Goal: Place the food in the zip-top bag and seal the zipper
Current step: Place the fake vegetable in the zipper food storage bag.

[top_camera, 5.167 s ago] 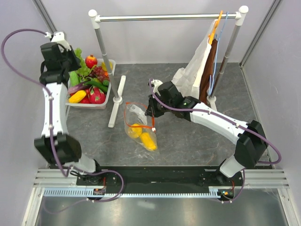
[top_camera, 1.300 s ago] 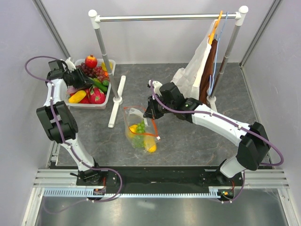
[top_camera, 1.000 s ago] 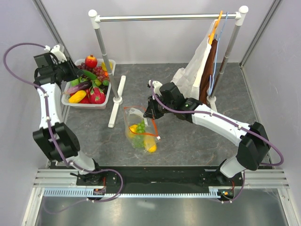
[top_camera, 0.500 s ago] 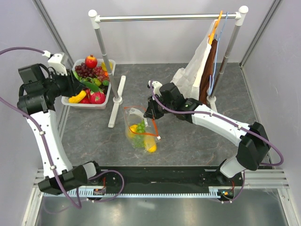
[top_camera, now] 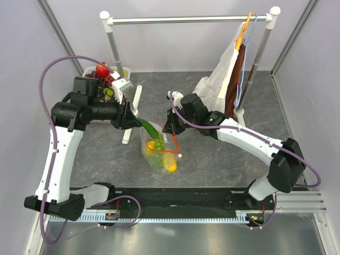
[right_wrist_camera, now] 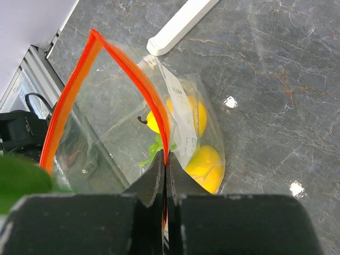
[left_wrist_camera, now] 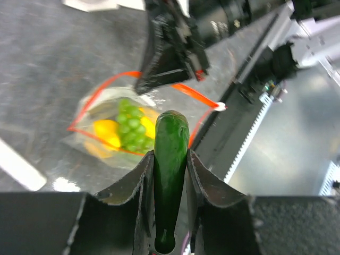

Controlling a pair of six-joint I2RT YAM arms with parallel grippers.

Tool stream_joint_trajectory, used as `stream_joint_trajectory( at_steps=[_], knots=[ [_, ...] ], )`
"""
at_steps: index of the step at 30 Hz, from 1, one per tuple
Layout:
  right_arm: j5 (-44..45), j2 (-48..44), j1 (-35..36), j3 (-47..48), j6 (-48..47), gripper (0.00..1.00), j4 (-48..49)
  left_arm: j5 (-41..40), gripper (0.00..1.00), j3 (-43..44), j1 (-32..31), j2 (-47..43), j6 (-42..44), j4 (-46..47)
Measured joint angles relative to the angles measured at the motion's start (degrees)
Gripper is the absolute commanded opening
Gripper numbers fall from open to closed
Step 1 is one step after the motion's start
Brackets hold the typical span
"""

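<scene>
Green pepper (left_wrist_camera: 170,159) at bag (right_wrist_camera: 101,133), label (right_wrist_camera: 178,117) txt unreadable

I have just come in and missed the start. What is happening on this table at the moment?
The right gripper pinches the orange-red zipper edge and holds the zip-top bag open. The left gripper holds a long green vegetable over the bag's mouth, not yet released. Inside already lie green grapes and yellow fruits.

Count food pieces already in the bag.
3: green grapes in the middle, a yellow fruit left of them and a second yellow fruit right of them in the left wrist view. Others may be hidden.
</scene>
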Motion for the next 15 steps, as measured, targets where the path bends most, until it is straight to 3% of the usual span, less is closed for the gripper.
stream_joint_trajectory(
  at_steps=[11,14,15],
  knots=[
    [-0.66,-1.64,0.85,0.02,0.07,0.0,0.09,-3.02,0.15,-5.42,-12.17,6.38,-2.58,2.23],
    [-0.98,-2.03,0.87,0.02,0.17,0.0,0.11,-2.6,0.21,-7.3,-13.55,8.2,-3.48,3.08],
    [-1.09,-2.16,0.94,0.02,0.22,0.0,0.2,-2.43,0.3,-8.17,-13.73,8.55,-3.72,3.37]
  ],
)
